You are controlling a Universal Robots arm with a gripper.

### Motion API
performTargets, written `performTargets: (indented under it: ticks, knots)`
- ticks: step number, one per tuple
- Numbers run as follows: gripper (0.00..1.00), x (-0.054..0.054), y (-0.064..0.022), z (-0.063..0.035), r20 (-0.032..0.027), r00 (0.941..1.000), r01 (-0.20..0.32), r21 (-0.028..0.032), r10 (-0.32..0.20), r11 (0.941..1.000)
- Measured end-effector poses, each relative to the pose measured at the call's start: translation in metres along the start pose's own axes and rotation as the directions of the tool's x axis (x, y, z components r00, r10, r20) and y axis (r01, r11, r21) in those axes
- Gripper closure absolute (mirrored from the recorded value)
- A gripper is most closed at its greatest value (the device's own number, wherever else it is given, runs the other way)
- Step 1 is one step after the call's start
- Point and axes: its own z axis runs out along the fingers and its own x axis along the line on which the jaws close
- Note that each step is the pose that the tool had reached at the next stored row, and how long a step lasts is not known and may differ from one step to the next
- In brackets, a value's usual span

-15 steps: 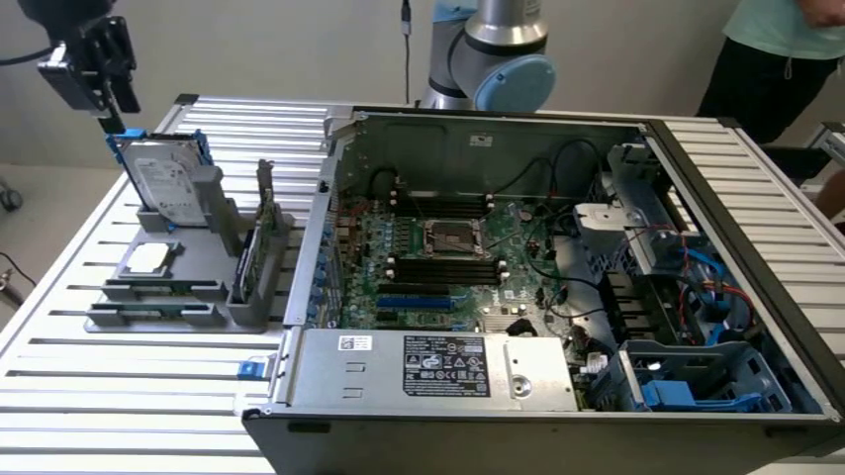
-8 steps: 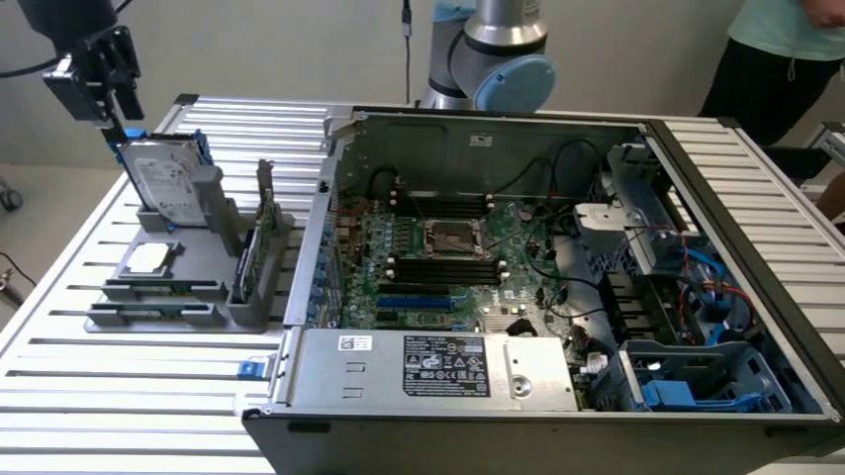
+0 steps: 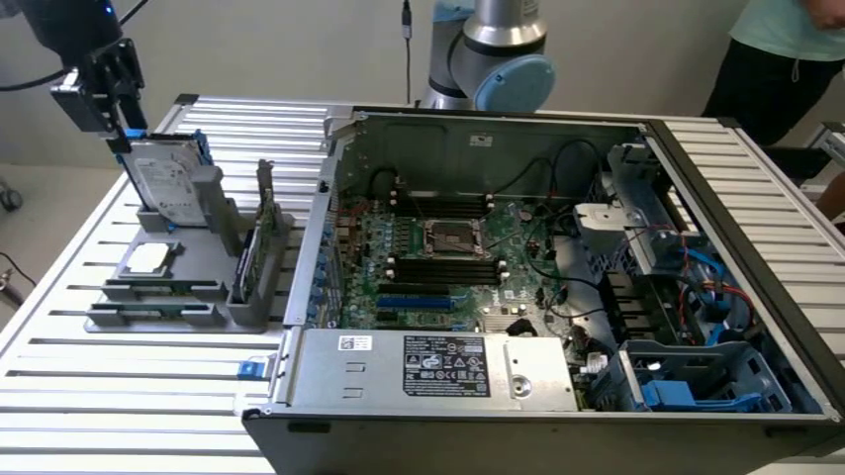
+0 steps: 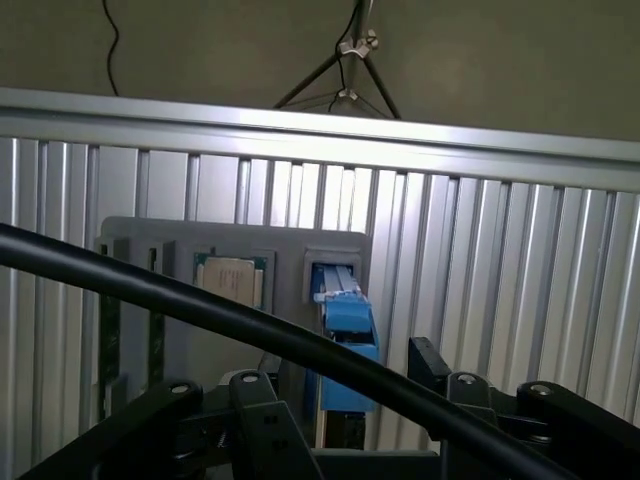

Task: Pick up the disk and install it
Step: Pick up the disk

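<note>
The disk (image 3: pixel 169 181), a silver-grey drive with a white label in a blue carrier, stands on edge in a slot of the grey holder (image 3: pixel 198 297) at the exterior view's left. My gripper (image 3: pixel 122 129) hangs just above and slightly to the left of the disk's top edge, apart from it. In the wrist view the disk (image 4: pixel 345 320) shows edge-on with its blue carrier end facing the camera. My gripper (image 4: pixel 340 400) is open, with one black finger on each side of the disk's line and nothing between them.
The holder also carries a square silver processor chip (image 3: pixel 148 259) and a thin dark circuit card (image 3: pixel 264 233) on edge. The open computer case (image 3: pixel 317 247) stands to the right, with blue-fitted bays (image 3: pixel 687 391) at its near right corner. A black cable (image 4: pixel 200 300) crosses the wrist view. A person (image 3: pixel 779 59) stands at the far right.
</note>
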Motion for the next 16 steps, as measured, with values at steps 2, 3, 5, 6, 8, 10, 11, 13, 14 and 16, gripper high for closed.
performTargets:
  ticks: [2,3,5,6,8,10,11,13,14,16]
  knots:
    - [0.4,0.0,0.0,0.0035,-0.0001,1.0,0.001,0.0,-0.001,1.0]
    - [0.4,-0.001,-0.0001,0.0054,0.0,1.0,0.001,0.0,-0.001,1.0]
    - [0.4,-0.002,-0.0003,0.009,-0.0002,1.0,0.003,0.0001,-0.003,1.0]
    - [0.4,-0.002,-0.0003,0.0108,-0.0003,1.0,0.003,0.0001,-0.003,1.0]
    - [0.4,-0.003,-0.0005,0.0144,-0.0005,1.0,0.004,0.0001,-0.004,1.0]
    - [0.4,-0.004,-0.0007,0.018,-0.0009,1.0,0.004,0.0002,-0.004,1.0]
    - [0.4,-0.004,-0.0007,0.0199,-0.0011,1.0,0.004,0.0001,-0.004,1.0]
    - [0.4,-0.005,-0.0009,0.0234,-0.0023,1.0,0.004,-0.0001,-0.004,1.0]
    - [0.4,-0.005,-0.001,0.0248,-0.0033,1.0,0.004,-0.0001,-0.004,1.0]
    - [0.4,-0.005,-0.001,0.0263,-0.0044,1.0,0.004,-0.0001,-0.004,1.0]
